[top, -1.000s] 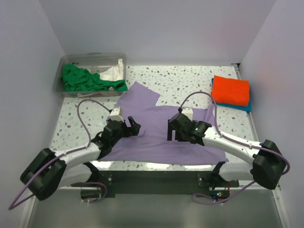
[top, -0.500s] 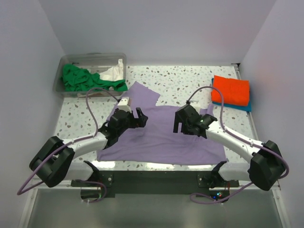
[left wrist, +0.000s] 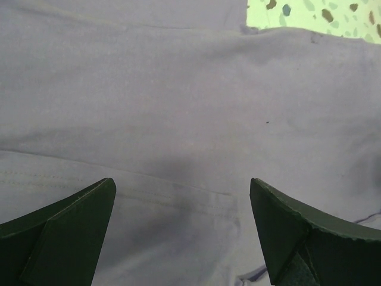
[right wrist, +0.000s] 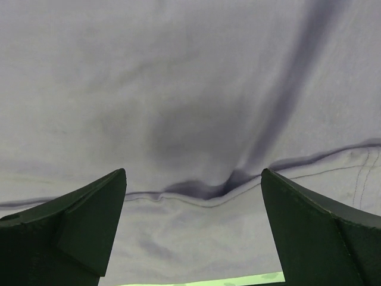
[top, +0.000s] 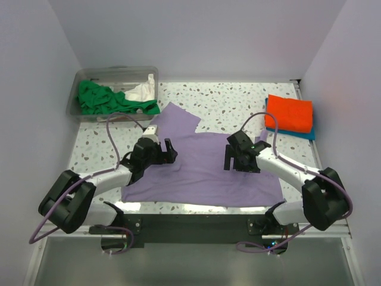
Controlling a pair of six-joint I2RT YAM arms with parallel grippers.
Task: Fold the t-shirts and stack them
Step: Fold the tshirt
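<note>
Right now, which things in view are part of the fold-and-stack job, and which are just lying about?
Job:
- lavender t-shirt, spread flat on the table
- green t-shirt and white t-shirt, crumpled in the tub
- orange t-shirt, folded, on top of the blue t-shirt

Lying about:
- clear plastic tub
- speckled table

Both arms reach forward and low — left gripper [top: 167, 150] and right gripper [top: 228, 159] gape wide.

White arm links [top: 110, 177] are joined by bulky black joints [top: 62, 202] and hung with lilac cables [top: 111, 132]. The left gripper [top: 166, 150] and right gripper [top: 230, 159] are fitted with dark wedge-shaped fingers [left wrist: 65, 232].
</note>
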